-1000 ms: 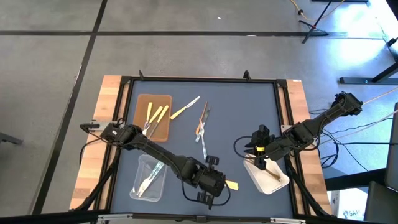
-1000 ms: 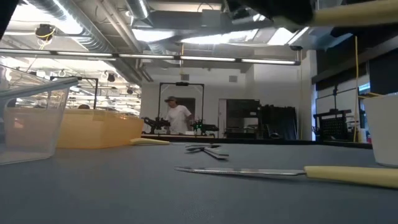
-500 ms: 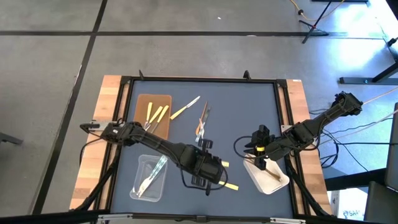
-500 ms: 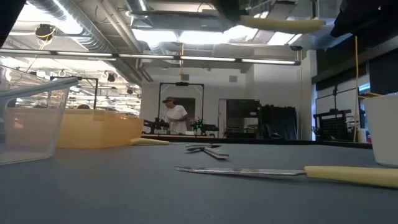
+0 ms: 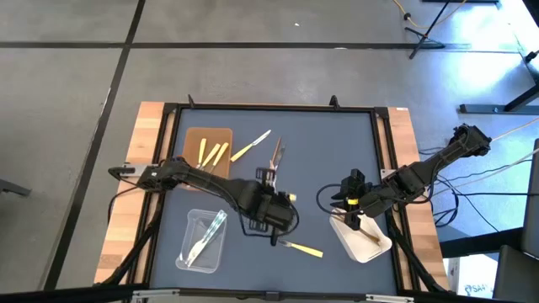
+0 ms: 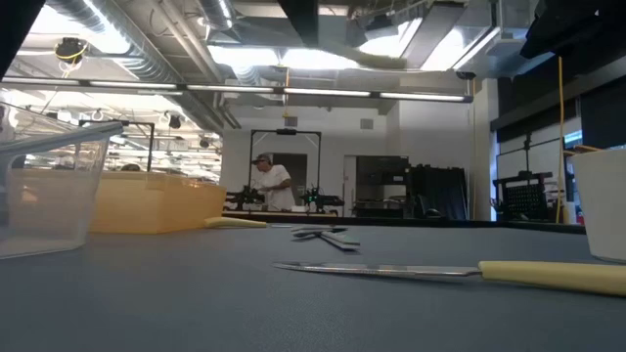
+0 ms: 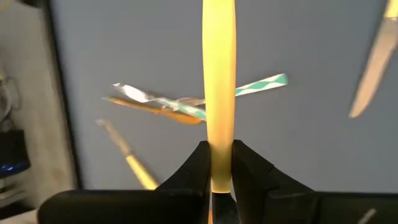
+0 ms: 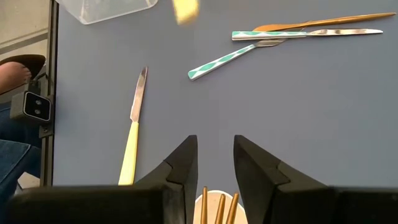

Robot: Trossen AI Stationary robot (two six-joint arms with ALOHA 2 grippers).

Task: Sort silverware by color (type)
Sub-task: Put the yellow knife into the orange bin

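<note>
left gripper (image 7: 217, 163) mid-table, clenched on yellow utensil (image 7: 218, 81) | right gripper (image 8: 216, 163) fingers apart over white tray (image 5: 362, 242) | yellow-handled knife (image 5: 302, 249) on mat

The left gripper (image 5: 282, 199), clamped on a yellow-handled utensil (image 7: 219, 93), has travelled from the table's near edge toward its middle, uncovering 1 yellow-handled knife (image 5: 301, 248).

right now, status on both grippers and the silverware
Left gripper shut on yellow-handled utensil, mid-table. Right gripper open over white tray. Loose pieces right of brown tray.
</note>
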